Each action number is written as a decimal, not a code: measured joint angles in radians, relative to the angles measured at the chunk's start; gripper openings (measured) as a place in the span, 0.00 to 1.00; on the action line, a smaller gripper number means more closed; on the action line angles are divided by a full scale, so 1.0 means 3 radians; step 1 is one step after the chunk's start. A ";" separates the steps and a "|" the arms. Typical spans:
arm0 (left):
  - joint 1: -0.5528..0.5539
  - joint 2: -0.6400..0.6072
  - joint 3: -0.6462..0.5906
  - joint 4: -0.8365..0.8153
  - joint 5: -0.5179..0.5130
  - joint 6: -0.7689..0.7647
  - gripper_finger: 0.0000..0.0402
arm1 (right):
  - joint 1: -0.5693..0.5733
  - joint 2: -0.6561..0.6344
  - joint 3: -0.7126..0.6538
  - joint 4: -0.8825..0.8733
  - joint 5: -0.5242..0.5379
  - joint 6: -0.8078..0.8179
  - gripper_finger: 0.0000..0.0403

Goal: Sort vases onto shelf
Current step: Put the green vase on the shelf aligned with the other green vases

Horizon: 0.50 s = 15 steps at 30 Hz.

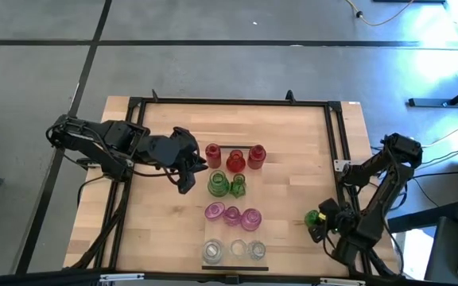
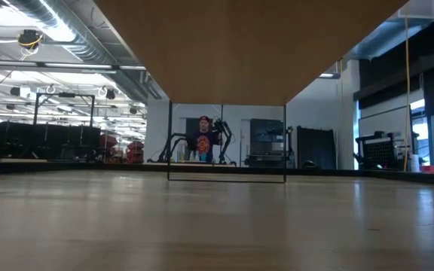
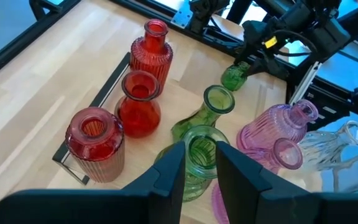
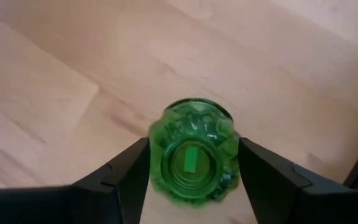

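1. High view: the shelf lies mid-counter, carrying rows of vases: three red, two green, three pink, three clear. The third green vase stands off the shelf near the counter's right edge, at the right claw. The left claw hangs high beside the green row.

2. Low view: only bare counter surface, a frame and the room beyond; a person stands far back. No vases or claws show here.

3. Left wrist view: the left claw is narrowly parted, fingers well above the nearest green vase, which shows between them; they do not touch it.

4. Right wrist view: the right claw has a finger on each side of the stray green vase, seemingly gripping its belly.

5. Judgement, step in hand: carry the stray green vase to the green row. Lift straight up first, cross above the pink necks, keep it upright, and lower it into the gap at the row's right end. The left claw should clear away first.
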 joint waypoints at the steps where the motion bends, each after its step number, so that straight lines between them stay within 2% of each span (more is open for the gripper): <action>1: -0.0009 0.0000 0.0000 -0.0001 0.0004 0.0000 0.21 | -0.0024 0.0000 0.0000 -0.0004 0.0000 -0.0005 0.55; 5: -0.0021 0.0000 0.0000 0.0000 0.0010 0.0000 0.21 | -0.0071 0.0000 0.0000 -0.0030 0.0033 -0.0030 0.45; 11: -0.0020 0.0000 0.0000 -0.0002 0.0014 0.0000 0.21 | -0.0056 -0.0013 0.0010 -0.0072 0.0064 -0.0050 0.17; 15: -0.0020 0.0000 0.0000 -0.0001 0.0019 0.0001 0.21 | -0.0063 -0.0038 0.0003 -0.0051 0.0124 -0.0050 0.14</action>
